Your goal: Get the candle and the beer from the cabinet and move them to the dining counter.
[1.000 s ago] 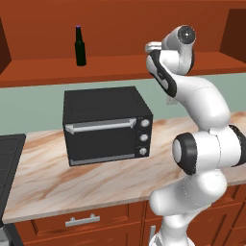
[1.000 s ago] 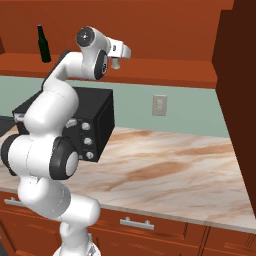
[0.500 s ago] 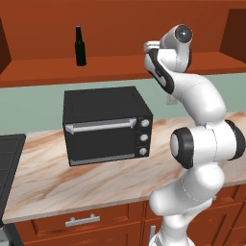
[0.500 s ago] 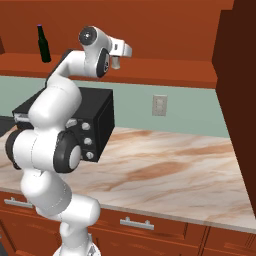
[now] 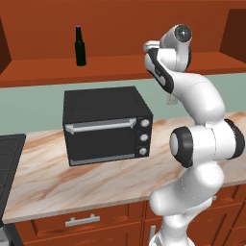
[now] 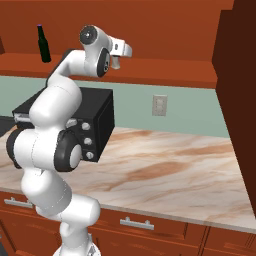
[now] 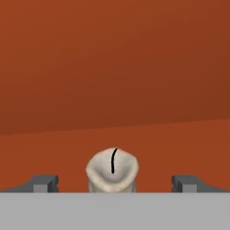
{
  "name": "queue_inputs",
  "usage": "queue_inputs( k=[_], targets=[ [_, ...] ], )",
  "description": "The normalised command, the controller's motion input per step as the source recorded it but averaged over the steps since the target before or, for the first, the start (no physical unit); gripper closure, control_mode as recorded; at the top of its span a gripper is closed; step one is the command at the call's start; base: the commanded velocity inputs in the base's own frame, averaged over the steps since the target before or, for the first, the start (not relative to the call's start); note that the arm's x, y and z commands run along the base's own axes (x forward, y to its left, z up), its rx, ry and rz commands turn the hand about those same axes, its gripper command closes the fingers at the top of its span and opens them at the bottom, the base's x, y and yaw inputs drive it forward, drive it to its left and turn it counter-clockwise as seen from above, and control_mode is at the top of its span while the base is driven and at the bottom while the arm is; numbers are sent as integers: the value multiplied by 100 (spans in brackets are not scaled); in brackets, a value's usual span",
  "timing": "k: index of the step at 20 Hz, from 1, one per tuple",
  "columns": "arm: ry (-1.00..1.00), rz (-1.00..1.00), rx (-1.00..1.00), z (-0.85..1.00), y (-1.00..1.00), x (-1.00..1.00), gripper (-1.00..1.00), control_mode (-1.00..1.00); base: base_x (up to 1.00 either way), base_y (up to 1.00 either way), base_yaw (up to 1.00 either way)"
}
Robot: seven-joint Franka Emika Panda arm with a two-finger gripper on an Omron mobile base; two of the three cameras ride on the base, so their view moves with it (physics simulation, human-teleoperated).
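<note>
Red-brown wooden cabinet (image 5: pixel 120 65) shelf runs across the wall in both base views; you see its open lower shelf and back panel, the doors are cut off by the frame edges. Your slim dark green glass beer bottle (image 5: pixel 80 46) with the purple-blue cap stands upright on that shelf toward the left, well apart from the arm; in the right base view it sits at the far left (image 6: pixel 43 44).

Your gripper (image 7: pixel 115 183) is spread wide: in the hand view the two dark fingertips (image 7: pixel 44 183) poke up at the bottom corners with the small pale grey-white stubby candle (image 7: pixel 112 170) between them, touching neither. You see the candle's top and its black wick; its lower body is cut off by the bottom band, so you cannot tell how it sits on the shelf. Behind it, plain red-brown wood.

In the left base view the hand is hidden behind the arm's white wrist, and the candle is hidden too. In the right base view the gripper (image 6: pixel 119 59) points at the shelf, fingers hard to make out.

Below, a black boxy toaster oven (image 5: pixel 106 124) sits on the beige marbled countertop (image 6: pixel 170 170), partly blocked by the arm in the right base view. A white wall outlet (image 6: pixel 159 105) shows on the green wall.
</note>
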Motion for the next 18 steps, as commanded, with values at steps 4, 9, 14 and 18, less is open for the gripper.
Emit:
queue_inputs(
  k=[4,9,14,18],
  targets=[
    [1,0,0,-7,0,4,-100,-100,0,0,0],
    [2,0,0,-3,0,7,-100,-100,0,0,0],
    [1,0,0,0,0,9,-100,-100,0,0,0],
    [0,0,0,0,0,4,-100,-100,0,0,0]
  ],
)
